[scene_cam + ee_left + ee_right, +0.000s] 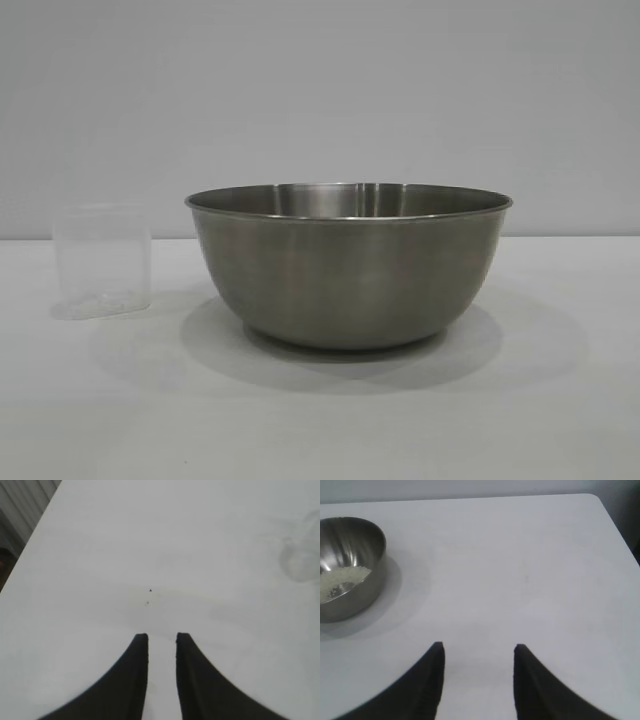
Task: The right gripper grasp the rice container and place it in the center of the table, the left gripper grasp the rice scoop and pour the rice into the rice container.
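Rice container (349,270), one large round brushed stainless-steel bowl, stands near the middle of the plain white matte surface (320,420), with a shallow pale layer of off-white rice (342,578) in its bottom. One small clear plastic rice scoop (101,262) stands upright just beside it, apart. No writing is readable on either. Left gripper (161,637), a black claw, hovers with jaws narrowly parted, holding nothing. Right gripper (478,650) hovers well apart from the bowl, jaws wide and empty.

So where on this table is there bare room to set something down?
The table is bare to the right of the steel bowl and across the front. The right gripper and left gripper both hang open over bare surface. The tight spot is the narrow gap between the bowl and the plastic cup.
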`<action>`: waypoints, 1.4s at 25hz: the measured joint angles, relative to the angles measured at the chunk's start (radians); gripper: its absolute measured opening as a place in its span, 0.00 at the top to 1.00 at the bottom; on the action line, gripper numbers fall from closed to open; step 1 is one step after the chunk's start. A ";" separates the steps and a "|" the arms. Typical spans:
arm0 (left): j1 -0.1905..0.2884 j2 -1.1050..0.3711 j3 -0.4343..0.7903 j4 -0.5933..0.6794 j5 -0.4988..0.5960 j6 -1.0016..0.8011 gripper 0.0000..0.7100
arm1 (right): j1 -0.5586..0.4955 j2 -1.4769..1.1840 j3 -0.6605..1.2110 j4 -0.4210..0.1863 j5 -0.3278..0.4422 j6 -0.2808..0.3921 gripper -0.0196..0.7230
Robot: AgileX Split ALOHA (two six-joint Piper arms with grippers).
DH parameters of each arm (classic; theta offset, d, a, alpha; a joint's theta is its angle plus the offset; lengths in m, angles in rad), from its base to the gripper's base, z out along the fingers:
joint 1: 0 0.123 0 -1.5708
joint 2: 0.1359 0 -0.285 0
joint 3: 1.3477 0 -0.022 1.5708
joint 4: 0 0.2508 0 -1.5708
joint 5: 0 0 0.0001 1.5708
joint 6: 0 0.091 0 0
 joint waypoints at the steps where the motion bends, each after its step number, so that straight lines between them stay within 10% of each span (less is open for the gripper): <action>1: 0.000 -0.011 0.000 -0.013 0.012 0.004 0.85 | 0.000 0.000 0.000 0.000 0.000 0.000 0.61; 35: 0.000 -0.161 0.036 -0.120 0.052 0.107 0.85 | 0.000 0.000 0.000 0.000 0.002 0.000 0.61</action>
